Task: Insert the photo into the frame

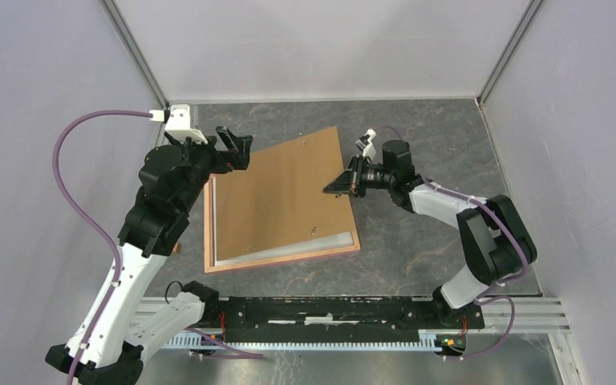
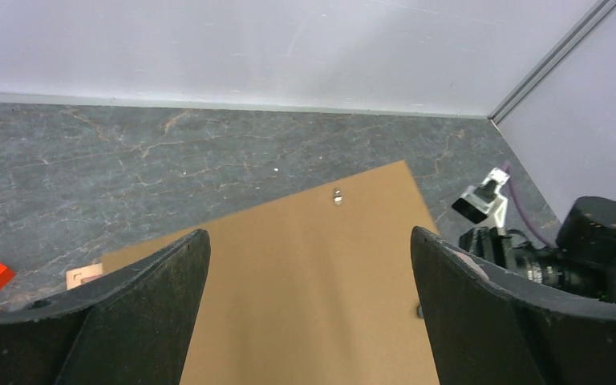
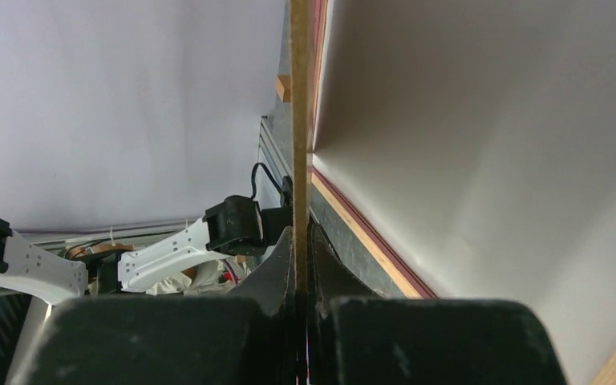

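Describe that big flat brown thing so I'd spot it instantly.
Find the dark marbled table. On its middle lies a thin orange frame, and over it slants the backing board, its right edge pinched by the right end effector. It alone is a plain brown sheet.

I watch from above at 6 o'clock. Both wrist cameras sit close, sharing the backing board (image 1: 281,200).

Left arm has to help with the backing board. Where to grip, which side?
Probably the far edge of the backing board, near its left corner, coming from the far-left with the open left gripper straddling it. It's a thin sheet tilted above the frame, and the right gripper pinches its right edge.
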Controlling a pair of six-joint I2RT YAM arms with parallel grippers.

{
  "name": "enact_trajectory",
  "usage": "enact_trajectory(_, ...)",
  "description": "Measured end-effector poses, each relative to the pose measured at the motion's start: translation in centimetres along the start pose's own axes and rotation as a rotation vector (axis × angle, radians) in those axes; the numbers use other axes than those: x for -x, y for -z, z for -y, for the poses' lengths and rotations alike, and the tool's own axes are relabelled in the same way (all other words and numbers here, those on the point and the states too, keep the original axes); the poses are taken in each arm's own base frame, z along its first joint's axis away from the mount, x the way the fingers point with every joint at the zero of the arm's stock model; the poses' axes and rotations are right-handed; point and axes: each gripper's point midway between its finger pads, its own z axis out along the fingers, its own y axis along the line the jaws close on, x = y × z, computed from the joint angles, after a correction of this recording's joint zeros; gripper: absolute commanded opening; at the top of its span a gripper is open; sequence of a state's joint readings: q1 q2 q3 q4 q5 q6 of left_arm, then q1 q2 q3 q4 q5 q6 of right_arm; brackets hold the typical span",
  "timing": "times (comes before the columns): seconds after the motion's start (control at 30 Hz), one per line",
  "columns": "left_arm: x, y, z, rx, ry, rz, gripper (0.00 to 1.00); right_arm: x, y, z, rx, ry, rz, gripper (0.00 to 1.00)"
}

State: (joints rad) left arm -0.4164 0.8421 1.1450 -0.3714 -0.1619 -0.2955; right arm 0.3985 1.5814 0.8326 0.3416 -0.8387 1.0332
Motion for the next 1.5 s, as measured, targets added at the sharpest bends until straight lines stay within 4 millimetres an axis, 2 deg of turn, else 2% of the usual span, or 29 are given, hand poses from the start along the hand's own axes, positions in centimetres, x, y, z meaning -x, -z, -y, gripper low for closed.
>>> enact_trajectory(0.17, 0.0, -0.1, 0.1, -0.008, 0.001, 0.002, 1.00, -1.1, -1.5, 1.1, -0.017, -0.045, -0.050, 0.00)
enact_trajectory(0.73, -0.1, -0.1, 0.2, -0.012, 0.001, 0.003, 1.00, -0.7, -3.4, 3.1, -0.010, -0.091, -0.093, 0.00)
enact_trajectory(1.07, -0.4, -0.2, 0.2, -0.014, 0.000, -0.004, 1.00, -0.7, -3.6, 3.3, -0.008, -0.094, -0.102, 0.00)
enact_trajectory(1.5, -0.3, -0.3, 0.3, -0.018, 0.001, 0.002, 1.00, -0.6, -2.6, 4.1, -0.018, -0.115, -0.117, 0.00)
